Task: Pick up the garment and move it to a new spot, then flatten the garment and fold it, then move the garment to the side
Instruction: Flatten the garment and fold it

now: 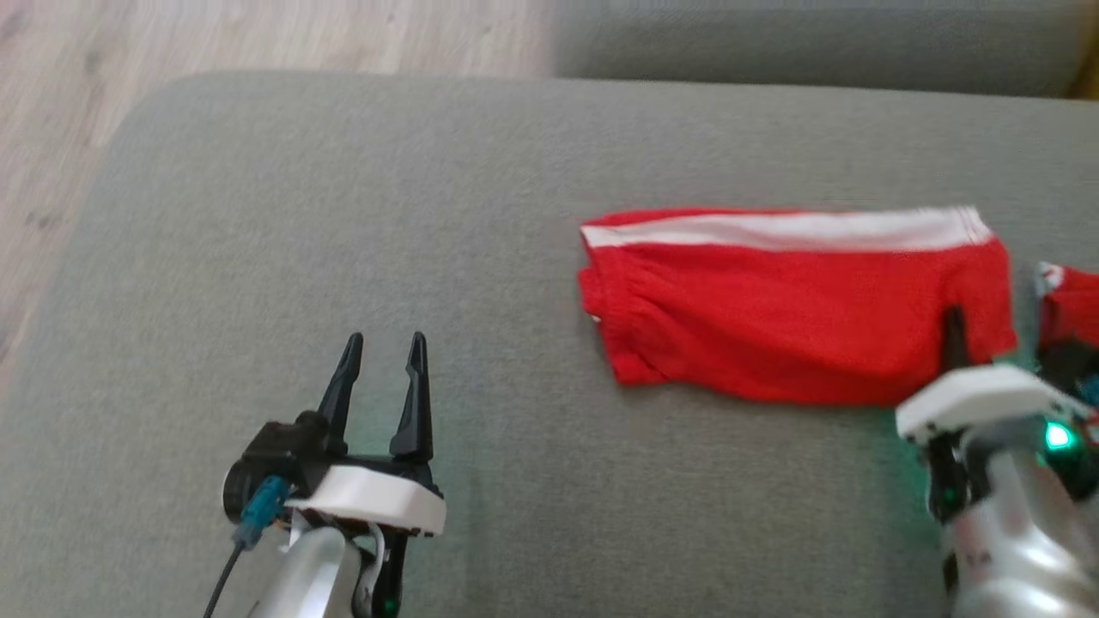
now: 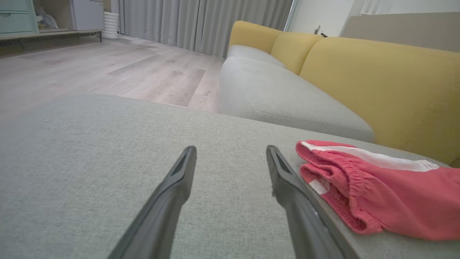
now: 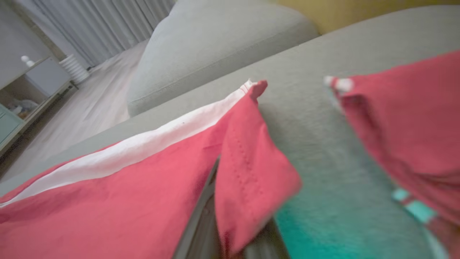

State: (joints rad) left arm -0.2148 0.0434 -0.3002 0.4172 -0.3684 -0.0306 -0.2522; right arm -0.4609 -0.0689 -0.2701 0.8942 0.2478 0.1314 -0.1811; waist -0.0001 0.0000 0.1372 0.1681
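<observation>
Your shorts lie flat on the grey cushion, right of centre in the head view, with the white stripe along their top edge. Your right gripper is clenched on their lower right corner, and its wrist view shows cloth draped over it. Your left gripper sits at the lower left, fingers spread, grasping nothing and well apart from the shorts. A red piece at the right edge may be a second garment, but it is too blurred to tell.

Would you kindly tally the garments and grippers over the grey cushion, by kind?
Red garments: 2, the shorts and a second garment at the right edge.
Grippers: 2, the left gripper and the right gripper.
Total: 4.
</observation>
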